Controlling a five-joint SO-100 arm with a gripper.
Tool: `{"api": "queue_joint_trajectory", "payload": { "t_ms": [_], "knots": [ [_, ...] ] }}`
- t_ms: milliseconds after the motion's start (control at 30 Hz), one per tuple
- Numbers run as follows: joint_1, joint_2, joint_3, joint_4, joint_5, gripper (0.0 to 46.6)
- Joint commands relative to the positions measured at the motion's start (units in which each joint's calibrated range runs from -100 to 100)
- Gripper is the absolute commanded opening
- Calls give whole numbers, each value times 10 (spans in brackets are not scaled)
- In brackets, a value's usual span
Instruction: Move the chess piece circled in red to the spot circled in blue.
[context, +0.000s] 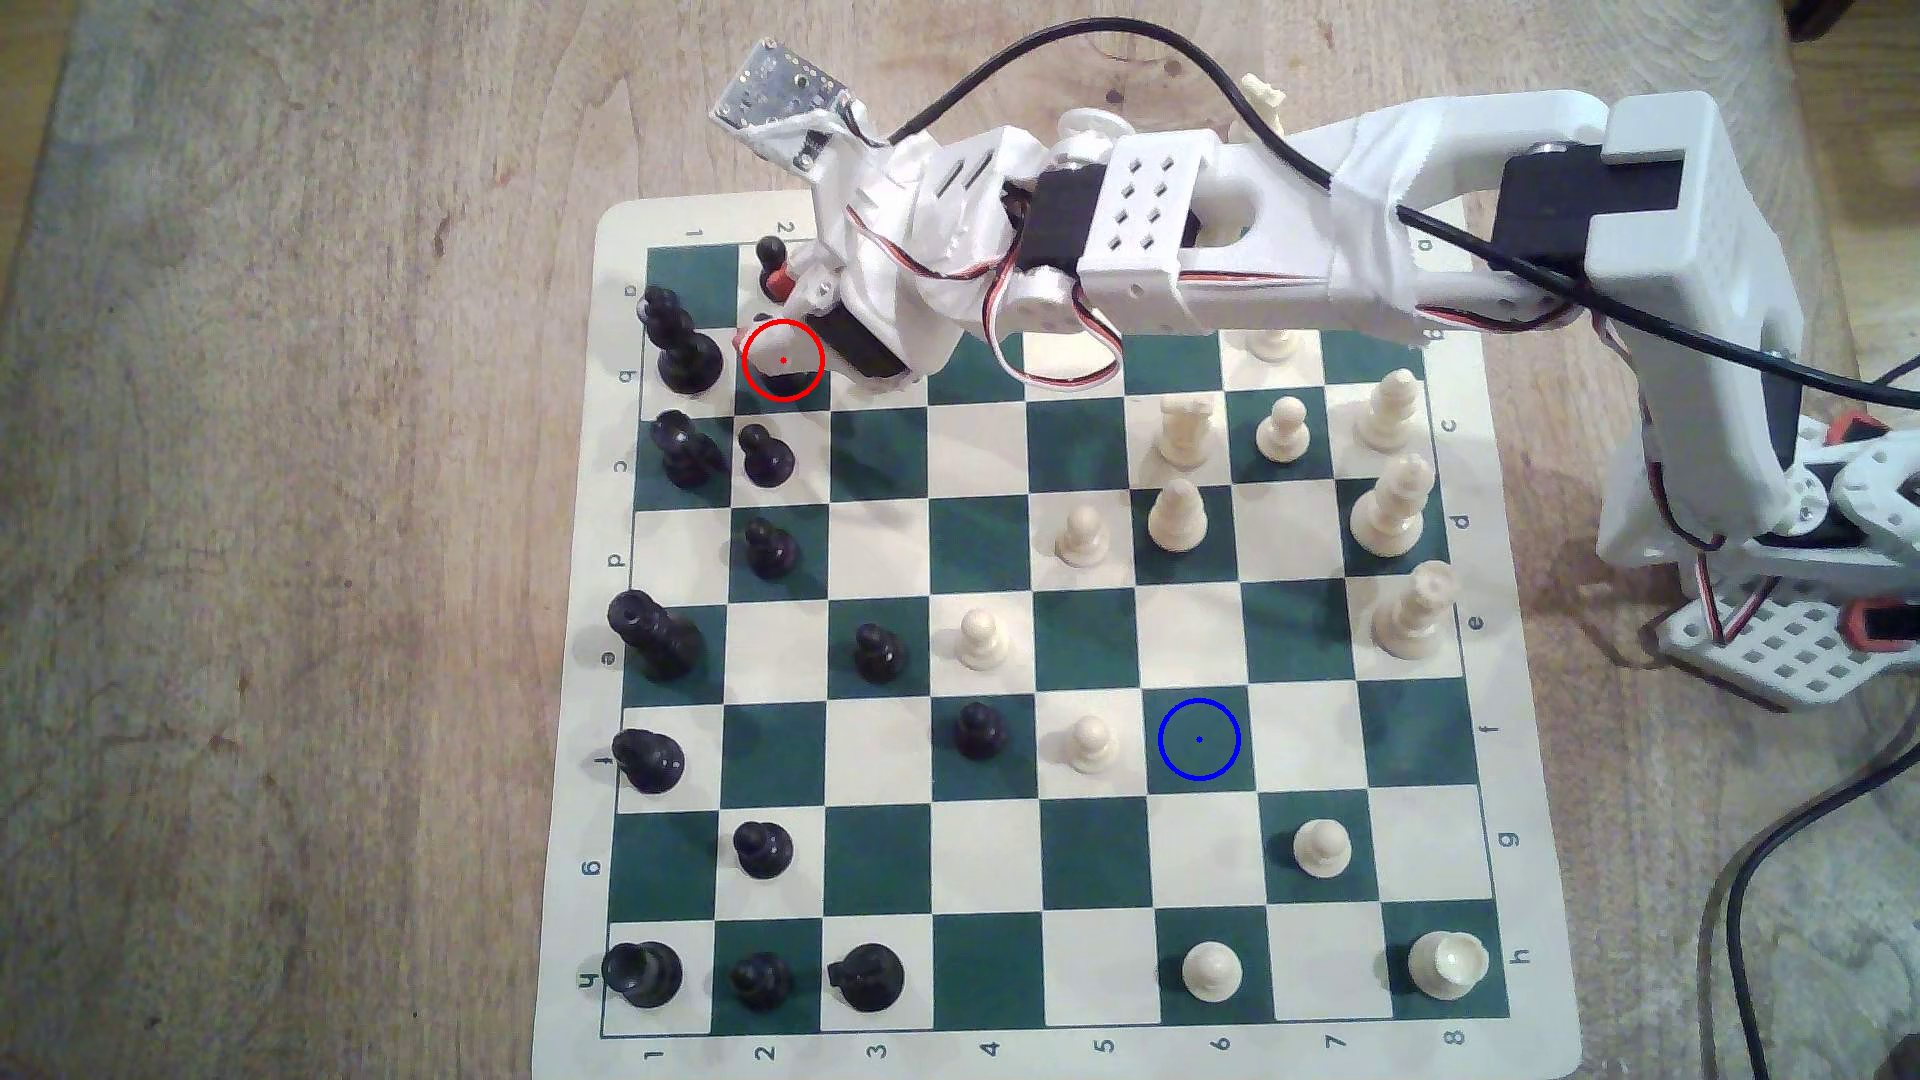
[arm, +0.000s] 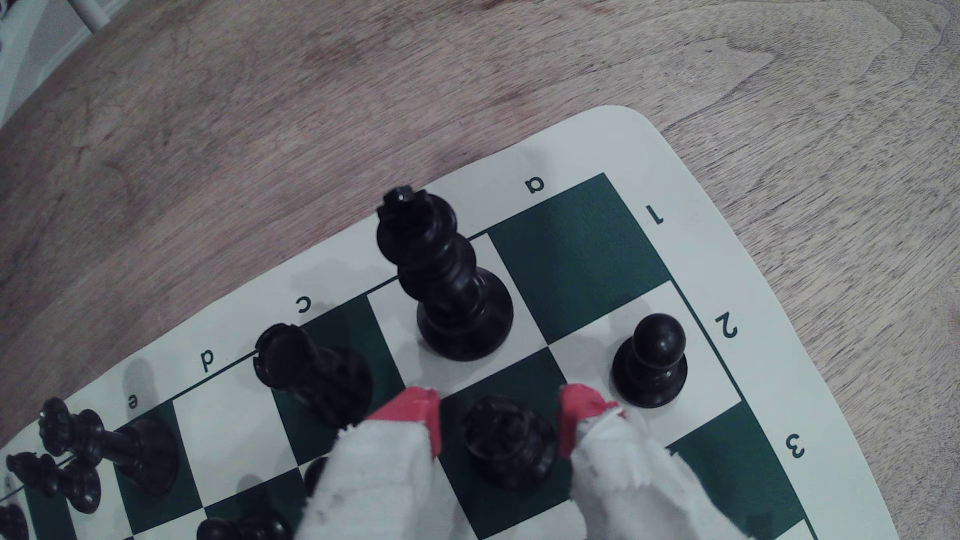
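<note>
So the black piece I'm after (arm: 506, 441) is sitting on its dark green square near the corner of the board (context: 582, 644), second column in from the black side, and in the wrist view it's sitting right between my two red-tipped fingers (arm: 415, 415). The gripper (arm: 498, 420) is open, with a tip on each side of the piece and a sliver of green showing on both sides, so I'm not actually holding anything yet. I'm reading this as the tail end of the approach, right before the pinch.

Neighbours are tight here: a black pawn (arm: 650, 361) is standing just beside one fingertip, and a tall crowned piece (arm: 447, 283) is one square further out. In the exterior view the red circle (context: 782, 359) is mostly covered by the gripper, so I can't really tell how far down the piece the tips are sitting.

Next move is looking like: close gently on the piece, lift straight up high enough to clear everything, then swing it across to the blue-circled square (context: 1199, 738), which is well apart, down toward the white side with a white pawn (context: 1090, 743) right next to it.

The arm (context: 1299, 218) is stretching nearly flat across the far edge of the board, wrist bending down over the corner.
</note>
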Motion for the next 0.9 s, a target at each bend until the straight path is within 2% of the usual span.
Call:
{"api": "queue_joint_trajectory", "payload": {
  "t_ms": [0, 733, 867],
  "knots": [
    [-8, -20, -56, -13, 0, 118],
    [-6, 4, -49, -41, 2, 109],
    [-6, 2, -44, -41, 3, 46]
  ]
}}
